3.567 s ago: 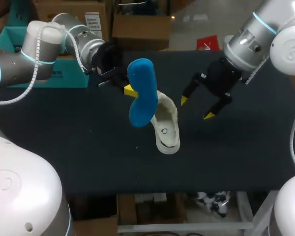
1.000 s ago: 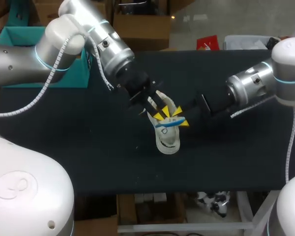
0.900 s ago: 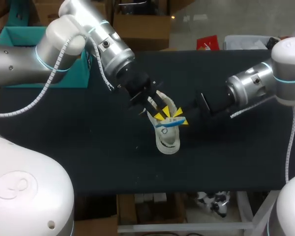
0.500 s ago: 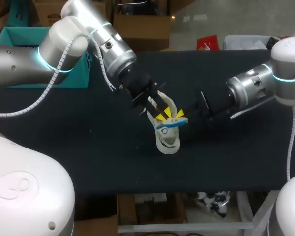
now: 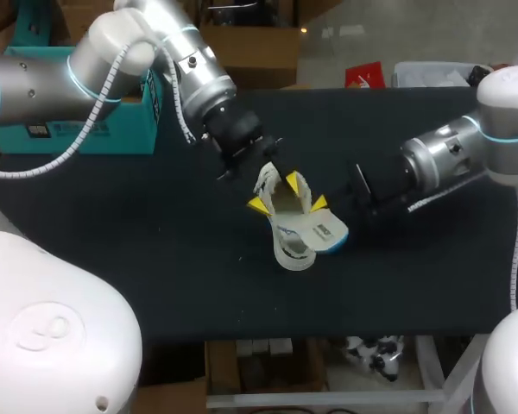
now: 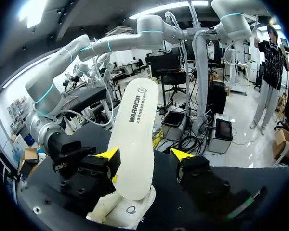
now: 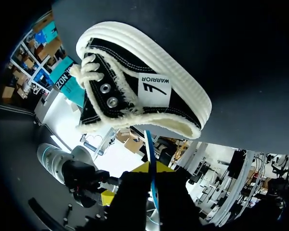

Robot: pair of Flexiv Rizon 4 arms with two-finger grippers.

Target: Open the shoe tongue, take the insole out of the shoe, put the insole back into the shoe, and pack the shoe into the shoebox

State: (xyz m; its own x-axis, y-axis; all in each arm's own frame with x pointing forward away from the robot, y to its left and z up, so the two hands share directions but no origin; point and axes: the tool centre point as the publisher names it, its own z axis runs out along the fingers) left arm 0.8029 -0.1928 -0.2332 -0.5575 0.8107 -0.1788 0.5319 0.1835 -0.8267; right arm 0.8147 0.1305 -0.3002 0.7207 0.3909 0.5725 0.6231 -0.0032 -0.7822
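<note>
**A robotics lab bench**

Two grey robot arms, the left arm [image 5: 112,60] and the right arm [image 5: 466,151], each with glowing blue rings and ribbed cable hoses, lean over a black-covered table [image 5: 155,259]. A teal shoebox [image 5: 78,134] sits at the table's far left corner.

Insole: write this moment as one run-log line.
right claw: shut on insole | left claw: open over shoe | insole: tilted, lower end at shoe

The head camera looks down on the counter [image 5: 155,285] from above and behind. Both wrist cameras sit close — left above the shoe [image 5: 292,250], right low beside it; all share the insole [image 5: 330,231].
</note>
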